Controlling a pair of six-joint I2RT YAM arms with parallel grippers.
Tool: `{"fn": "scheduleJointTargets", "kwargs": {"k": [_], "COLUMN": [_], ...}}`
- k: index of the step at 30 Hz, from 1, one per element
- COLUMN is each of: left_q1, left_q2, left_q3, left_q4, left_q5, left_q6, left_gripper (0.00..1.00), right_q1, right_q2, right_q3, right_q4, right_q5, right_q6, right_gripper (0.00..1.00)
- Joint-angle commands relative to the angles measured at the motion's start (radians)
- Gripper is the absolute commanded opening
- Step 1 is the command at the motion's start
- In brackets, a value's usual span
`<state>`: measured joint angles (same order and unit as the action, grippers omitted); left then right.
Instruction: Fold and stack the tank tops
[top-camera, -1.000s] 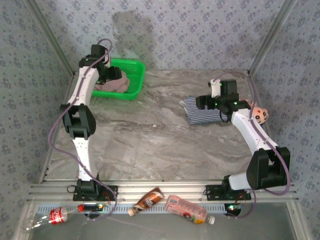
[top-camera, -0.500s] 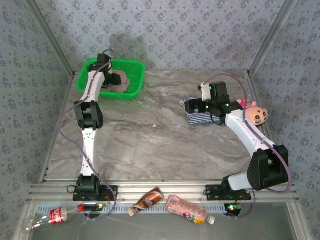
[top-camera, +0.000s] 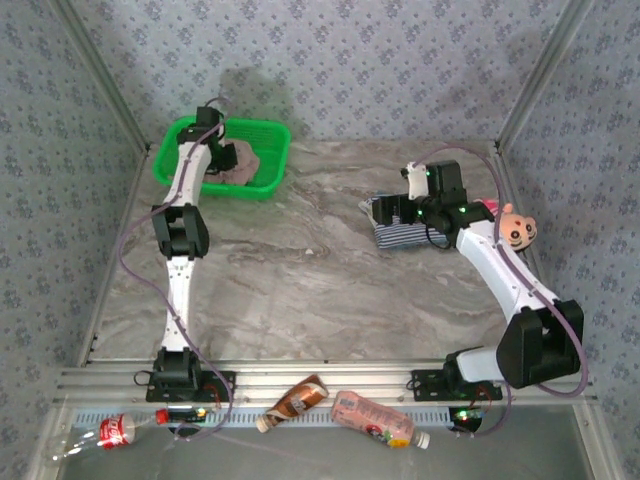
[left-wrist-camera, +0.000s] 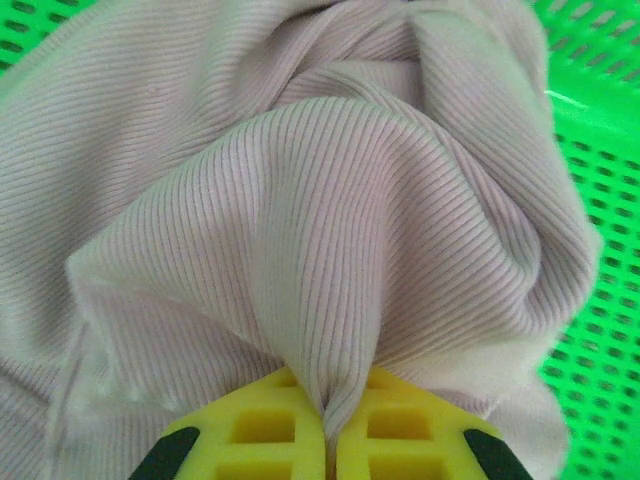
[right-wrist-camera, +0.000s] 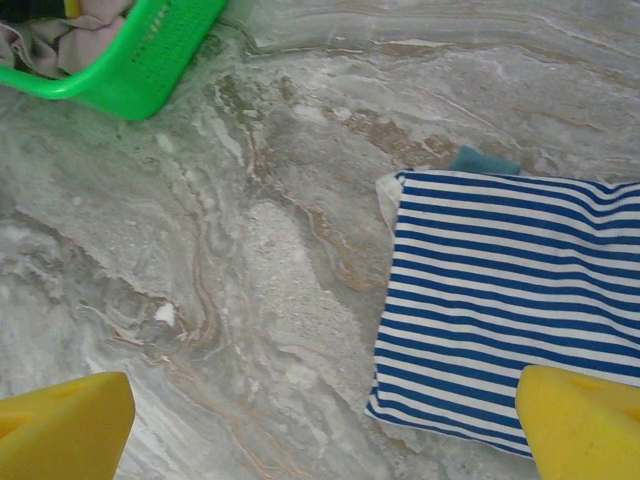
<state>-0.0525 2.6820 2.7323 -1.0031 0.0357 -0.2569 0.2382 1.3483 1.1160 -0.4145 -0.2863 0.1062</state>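
The left claw (left-wrist-camera: 328, 440) had dipped into the green basket (left-wrist-camera: 600, 300) and pinched the pink tank top (left-wrist-camera: 300, 250), likely the last to fold, while the right claw (right-wrist-camera: 320, 425) hung wide above the folded striped tank top (right-wrist-camera: 500, 280).

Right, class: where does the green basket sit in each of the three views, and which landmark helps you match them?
Top view: the green basket is at the far left of the table.
Left wrist view: its mesh runs along the right edge, behind the pink top.
Right wrist view: the basket is in the top left corner.
Shared landmark: the pink top lying inside it.
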Motion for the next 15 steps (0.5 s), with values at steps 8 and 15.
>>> {"fn": "scheduleJointTargets", "kwargs": {"k": [8,15], "left_q1": [-0.019,-0.164], "left_q2": [-0.522,-0.814], "left_q3": [-0.166,-0.298], "left_q4": [-0.060,-0.117], "left_q5": [0.167,0.265], "left_q6": [-0.099,-0.187], "left_gripper": [0.00,0.00], "right_q1": [0.046,0.123], "right_q2": [-0.036,-0.066], "right_q3": [-0.050,-0.070], "right_q4": [0.190,0.252], "right_q5": [-0.086,-0.076], "right_q6": [0.157,0.182], "right_gripper": [1.00,1.00]}}
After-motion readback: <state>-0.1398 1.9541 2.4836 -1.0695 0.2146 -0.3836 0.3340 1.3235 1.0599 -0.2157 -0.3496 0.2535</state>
